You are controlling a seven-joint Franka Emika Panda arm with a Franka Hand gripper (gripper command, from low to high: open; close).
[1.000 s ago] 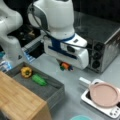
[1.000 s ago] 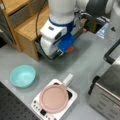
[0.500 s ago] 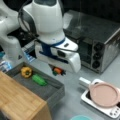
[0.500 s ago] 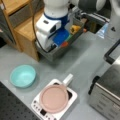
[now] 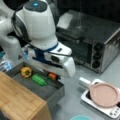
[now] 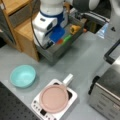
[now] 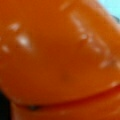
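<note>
A grey tray (image 5: pixel 51 92) (image 6: pixel 53 52) holds a yellow pepper (image 5: pixel 26 72) (image 6: pixel 74 29) and a green vegetable (image 5: pixel 39 80) (image 6: pixel 67 38). In both front views the arm's white hand (image 5: pixel 61 63) (image 6: pixel 44 26) hangs low over the tray, holding an orange carrot-like item. The hand's housing hides the gripper's fingers in both front views. A glossy orange surface (image 7: pixel 57 57) fills the whole wrist view, very close to the camera, and no fingers show there.
A toaster oven (image 5: pixel 100 42) (image 6: pixel 107 97) stands beside the tray. A pink pan (image 5: pixel 104 94) (image 6: pixel 53 98) rests on a white cooker (image 5: pixel 113 111) (image 6: pixel 72 96). There is also a teal bowl (image 6: pixel 23 75), a wooden cabinet (image 5: pixel 17 100) (image 6: pixel 23 30) and a plastic bottle (image 6: pixel 103 30).
The arm has shifted a little sideways over the tray, and the hand still holds the orange item.
</note>
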